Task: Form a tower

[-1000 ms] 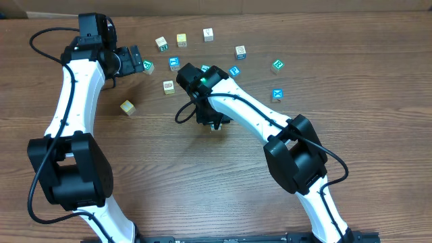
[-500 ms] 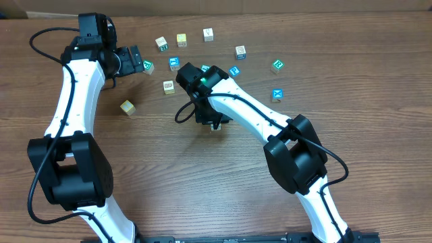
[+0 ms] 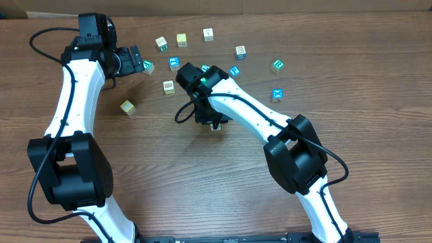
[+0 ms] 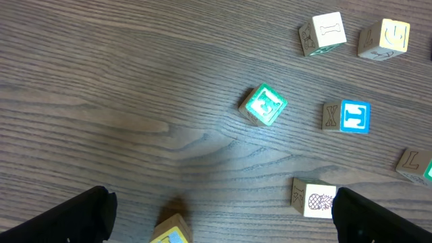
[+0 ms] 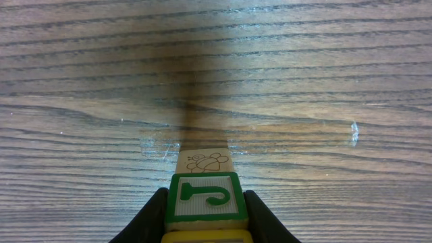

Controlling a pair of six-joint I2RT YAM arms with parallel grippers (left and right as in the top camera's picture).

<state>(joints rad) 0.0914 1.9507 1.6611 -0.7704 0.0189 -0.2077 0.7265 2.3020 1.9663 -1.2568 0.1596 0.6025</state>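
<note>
table: matt grained wood | tower: wooden cubes, painted faces | arms: glossy white plastic

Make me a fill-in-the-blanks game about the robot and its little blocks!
1. The right gripper squeezes the green-framed cube, whose letter is ___.
2. The picture cube just beyond it shows a little ___.
3. The left gripper holds nothing, and its fingers are wide ___.
4. The pineapple cube lies on a table made of ___.

Missing words: J, bee, open, wood.
</note>
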